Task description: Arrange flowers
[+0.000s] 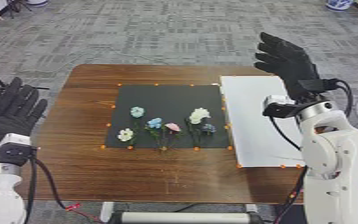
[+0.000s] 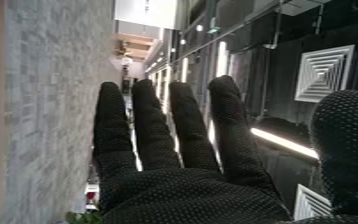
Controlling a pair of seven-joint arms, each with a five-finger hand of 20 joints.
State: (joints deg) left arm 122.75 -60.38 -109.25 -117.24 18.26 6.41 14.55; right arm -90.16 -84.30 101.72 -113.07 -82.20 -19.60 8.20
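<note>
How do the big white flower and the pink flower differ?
The big white flower is creamy white, while the pink flower is pale pink. The big white flower has a larger, fuller head than the pink flower. The big white flower's head lies farther from the robot than the pink flower's. Both lie on the black sheet.

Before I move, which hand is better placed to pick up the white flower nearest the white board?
Probably the right hand: raised by the white board, nearer that flower, fingers open. The left hand is beyond the left edge of the table.
</note>
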